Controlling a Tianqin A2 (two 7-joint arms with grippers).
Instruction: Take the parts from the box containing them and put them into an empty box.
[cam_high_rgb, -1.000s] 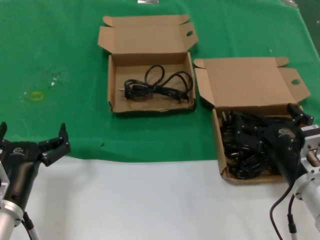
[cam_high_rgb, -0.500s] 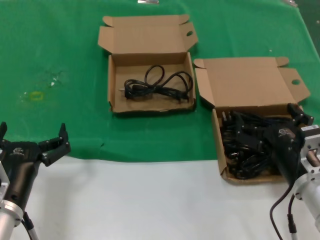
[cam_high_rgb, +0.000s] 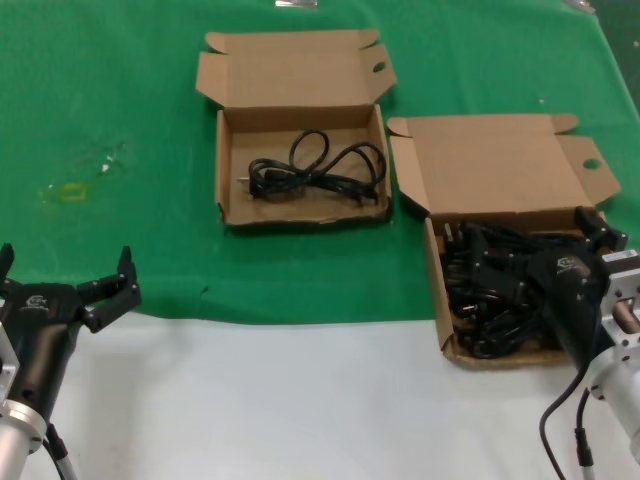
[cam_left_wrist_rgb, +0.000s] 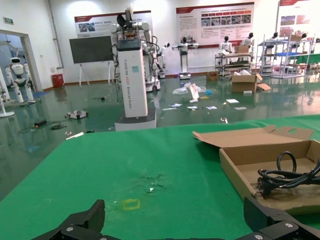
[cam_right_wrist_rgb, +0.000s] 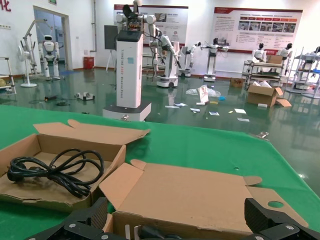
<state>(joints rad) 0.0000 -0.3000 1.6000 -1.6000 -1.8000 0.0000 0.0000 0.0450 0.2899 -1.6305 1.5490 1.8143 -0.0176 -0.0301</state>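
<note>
The box containing the parts (cam_high_rgb: 438, 300) sits at the right with its lid (cam_right_wrist_rgb: 190, 195) folded back, and a tangle of black power cords (cam_high_rgb: 490, 290) fills it. My right gripper (cam_high_rgb: 540, 250) hovers open just over this pile, holding nothing. In the right wrist view my right gripper (cam_right_wrist_rgb: 177, 215) spans the box's back wall, with plug prongs (cam_right_wrist_rgb: 134, 233) showing below. The wide low box (cam_high_rgb: 340, 205) at centre back holds one looped cord (cam_high_rgb: 315, 170). My left gripper (cam_high_rgb: 65, 265) waits open near the table's front left, empty over the green mat (cam_left_wrist_rgb: 150, 200).
A green mat (cam_high_rgb: 120, 120) covers the far table, and a white strip (cam_high_rgb: 300, 400) runs along the near edge. A small yellow mark (cam_high_rgb: 72, 191) lies on the mat at the left. The low box (cam_left_wrist_rgb: 250, 165) with its cord (cam_left_wrist_rgb: 285, 177) also appears in the left wrist view.
</note>
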